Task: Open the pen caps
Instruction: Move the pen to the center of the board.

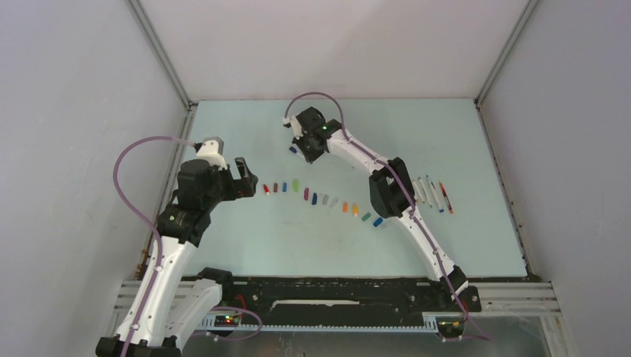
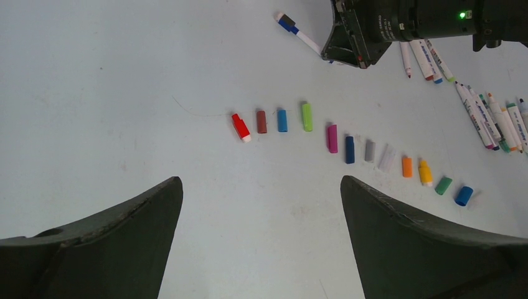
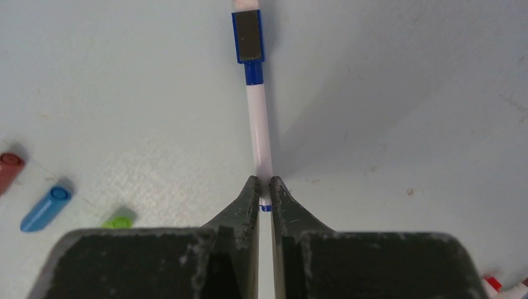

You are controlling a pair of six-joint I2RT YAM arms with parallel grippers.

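Blue cap faces away as my right claw pinches the pen by its tail, presumably for my spread left claw.

You see the slim white pen with the blue cap only in part. Its far tip runs off the top edge of the right wrist view, and its near end vanishes between the closed dark fingers of the right gripper. From above, that gripper covers only part of it. The dark red plastic cap is cut by the left edge. The loose white pens far right run past the left wrist view's edge, their printing too small to read.
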